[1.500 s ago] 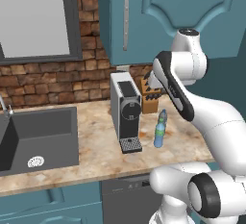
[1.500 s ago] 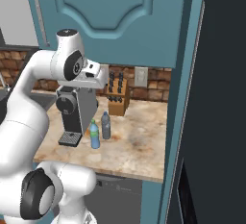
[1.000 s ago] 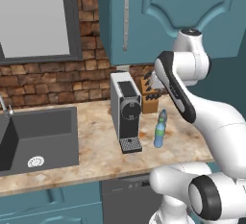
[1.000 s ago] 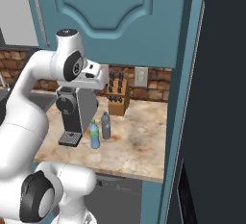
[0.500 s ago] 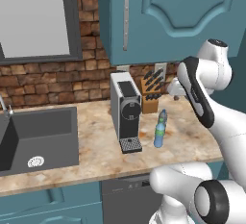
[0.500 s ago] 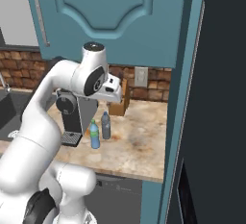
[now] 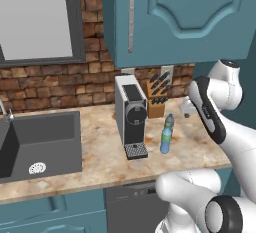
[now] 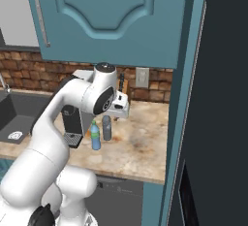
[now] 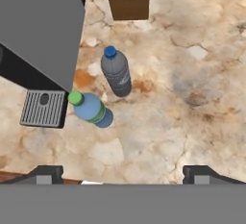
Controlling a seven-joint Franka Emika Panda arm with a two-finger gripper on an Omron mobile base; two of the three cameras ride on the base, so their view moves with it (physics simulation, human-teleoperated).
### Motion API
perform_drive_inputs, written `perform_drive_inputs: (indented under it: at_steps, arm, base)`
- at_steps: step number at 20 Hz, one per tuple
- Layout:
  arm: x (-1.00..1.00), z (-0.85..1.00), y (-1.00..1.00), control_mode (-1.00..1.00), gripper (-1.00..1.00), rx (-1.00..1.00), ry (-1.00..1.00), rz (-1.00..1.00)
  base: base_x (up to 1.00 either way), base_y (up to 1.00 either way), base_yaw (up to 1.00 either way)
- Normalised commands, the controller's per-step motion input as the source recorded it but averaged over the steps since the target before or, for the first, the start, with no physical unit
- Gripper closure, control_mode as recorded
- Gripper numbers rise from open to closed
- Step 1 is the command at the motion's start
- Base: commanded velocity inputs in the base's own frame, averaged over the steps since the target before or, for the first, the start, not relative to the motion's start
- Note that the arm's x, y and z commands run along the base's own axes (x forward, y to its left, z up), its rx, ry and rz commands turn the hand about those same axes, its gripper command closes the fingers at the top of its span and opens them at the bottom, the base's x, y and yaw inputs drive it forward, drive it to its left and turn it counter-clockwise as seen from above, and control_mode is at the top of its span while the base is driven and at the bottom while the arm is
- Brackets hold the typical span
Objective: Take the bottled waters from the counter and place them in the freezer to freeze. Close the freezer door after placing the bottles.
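In the left base view, two bottles stand upright on the counter (image 7: 100, 157) just right of the coffee machine (image 7: 132, 117): the blue bottle (image 7: 165, 139) in front, the grey bottle (image 7: 170, 122) just behind it, with the knife block (image 7: 158, 102) at the wall beyond. The arm hangs above the counter to the right of them. In the right base view, both bottles stand beside the arm's wrist, and the dark freezer (image 8: 218, 123) rises at the far right past a teal cabinet side panel (image 8: 181, 123). In the hand view, the gripper (image 9: 123, 172) looks down on the counter with its fingers spread wide and nothing between them; the bottles sit up and to the left of its centre, close together. The step in hand appears to be the approach to the first bottle. The next move calls for centring the fingers over one bottle, descending, and closing without knocking its neighbour.
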Motion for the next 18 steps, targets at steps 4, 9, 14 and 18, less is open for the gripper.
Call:
perform_drive_inputs:
  at_steps: [4, 9, 14, 18]
  arm:
    - [0.01, -0.17, -0.04, -1.0, -1.0, 0.0, 0.0, 0.0]
    - [0.0, -0.16, -0.01, -1.0, -1.0, 0.0, -0.01, 0.0]
    - [-0.1, -0.17, 0.28, -1.0, -1.0, 0.01, -0.04, 0.0]
    - [0.0, -0.2, 0.44, -1.0, -1.0, 0.0, -0.14, 0.06]
  base:
    - [0.0, 0.0, 0.0]
    - [0.0, 0.0, 0.0]
    - [0.0, 0.0, 0.0]
    - [0.0, 0.0, 0.0]
